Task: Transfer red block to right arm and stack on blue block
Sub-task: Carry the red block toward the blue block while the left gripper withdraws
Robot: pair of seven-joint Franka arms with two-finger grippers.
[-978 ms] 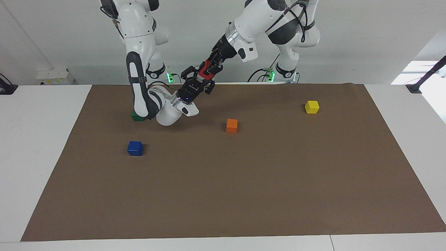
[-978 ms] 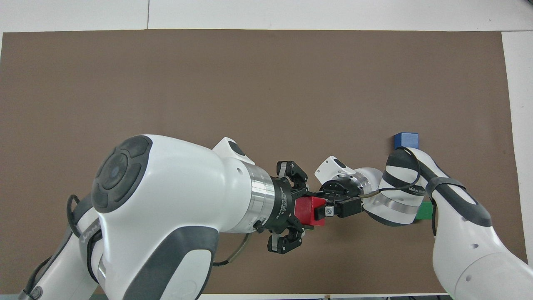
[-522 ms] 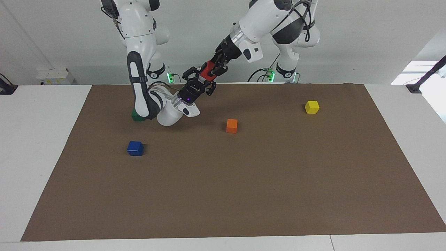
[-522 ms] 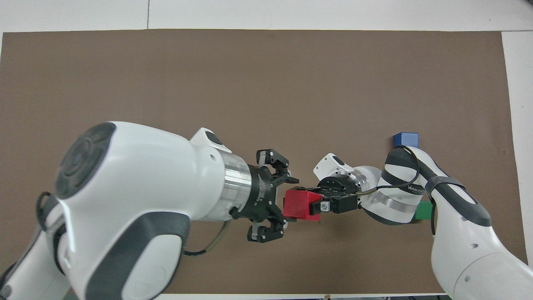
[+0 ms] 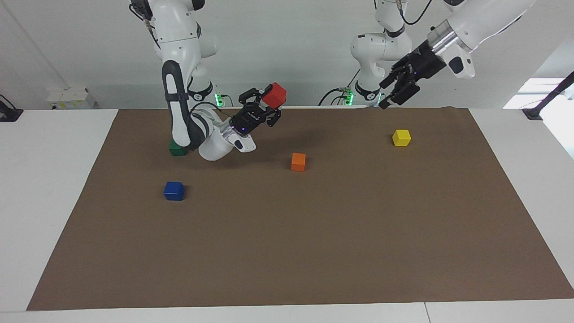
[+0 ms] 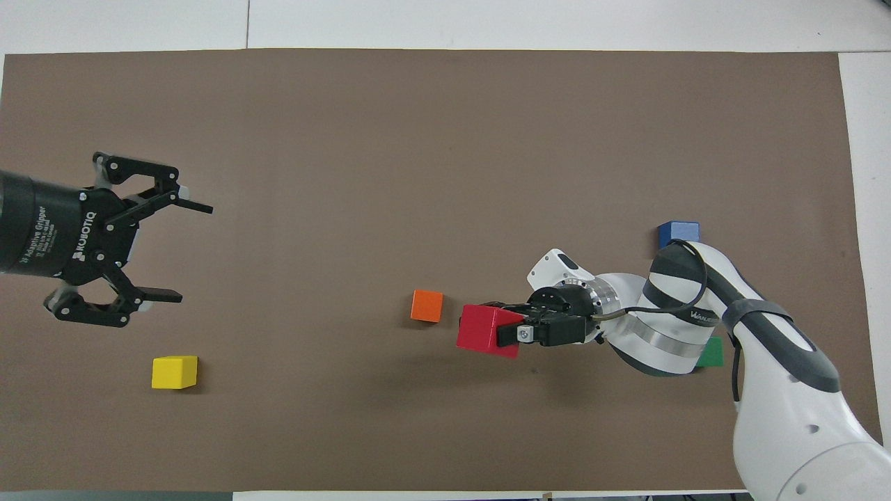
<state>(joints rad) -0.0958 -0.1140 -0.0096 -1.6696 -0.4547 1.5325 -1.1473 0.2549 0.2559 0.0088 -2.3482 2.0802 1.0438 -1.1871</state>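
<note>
In the facing view the right end effector point(image 5: 267, 104) grips the red block point(image 5: 274, 94), a tilted cube without long axis, above the table point(image 5: 58, 188), while overhead the open left end effector point(image 6: 167, 254), clamped on it before, has withdrawn over the yellow block point(image 6: 175, 371).

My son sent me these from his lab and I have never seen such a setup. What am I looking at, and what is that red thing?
These are two white robot arms at a table, each ending in a black two-finger hand. One picture looks at the robots from across the table; the other looks down from above their end.

On the brown mat lie a blue block, an orange block, a yellow block and a green block, partly hidden by an arm.

The right hand is shut on the red block, holding it in the air. The left hand is open, empty, raised over the left arm's end of the table.
</note>
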